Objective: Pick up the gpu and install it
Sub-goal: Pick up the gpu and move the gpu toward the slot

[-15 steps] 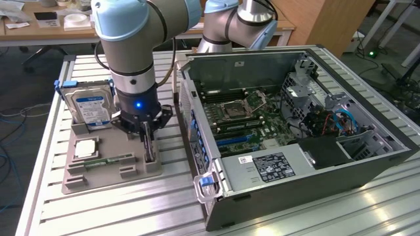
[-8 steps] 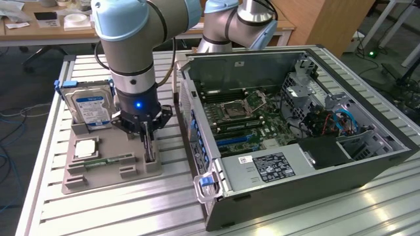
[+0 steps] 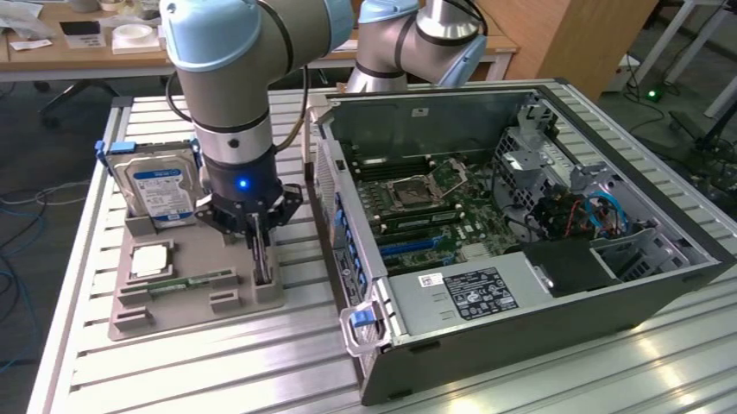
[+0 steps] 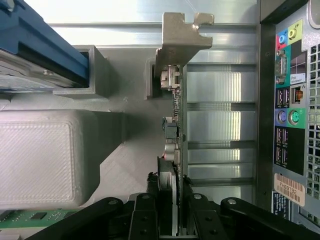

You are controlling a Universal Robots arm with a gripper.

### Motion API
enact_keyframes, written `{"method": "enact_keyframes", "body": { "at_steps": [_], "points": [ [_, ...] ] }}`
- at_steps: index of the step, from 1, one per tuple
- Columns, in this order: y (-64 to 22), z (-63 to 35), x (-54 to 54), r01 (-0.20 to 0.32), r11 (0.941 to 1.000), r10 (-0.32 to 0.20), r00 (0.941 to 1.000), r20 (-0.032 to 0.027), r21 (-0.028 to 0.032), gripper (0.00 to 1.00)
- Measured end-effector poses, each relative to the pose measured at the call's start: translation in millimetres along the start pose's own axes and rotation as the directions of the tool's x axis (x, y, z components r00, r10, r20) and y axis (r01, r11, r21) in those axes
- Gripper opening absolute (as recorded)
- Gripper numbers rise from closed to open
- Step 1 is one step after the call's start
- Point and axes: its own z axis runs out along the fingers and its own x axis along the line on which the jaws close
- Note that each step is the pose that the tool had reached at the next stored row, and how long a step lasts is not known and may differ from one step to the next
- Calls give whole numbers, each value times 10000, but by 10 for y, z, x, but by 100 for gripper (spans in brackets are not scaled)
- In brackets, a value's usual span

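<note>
The gpu (image 3: 264,259) is a thin dark card standing on edge in a slot of the grey holder tray (image 3: 196,306), on the exterior view's left of the open computer case (image 3: 519,216). In the wrist view its silver end bracket (image 4: 177,45) points away from me and the card edge (image 4: 176,125) runs back between my fingers. My gripper (image 3: 255,231) hangs straight down over the card, and in the wrist view the gripper (image 4: 170,192) has its black fingers (image 4: 150,200) pressed on both faces. The card still sits in its slot.
A silver hard drive (image 3: 161,190) with a blue-white label stands at the tray's back. A square chip (image 3: 150,259) and a green memory stick (image 3: 185,283) lie beside the card. The case's motherboard (image 3: 426,207) lies exposed. Its rear port panel (image 4: 292,100) is close beside the card.
</note>
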Motion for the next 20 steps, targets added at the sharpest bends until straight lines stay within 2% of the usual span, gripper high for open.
{"method": "enact_keyframes", "body": {
  "at_steps": [20],
  "points": [
    [25, -777, -21, 0, 10000, 0, 10000, -12, -10, 27]
  ]
}}
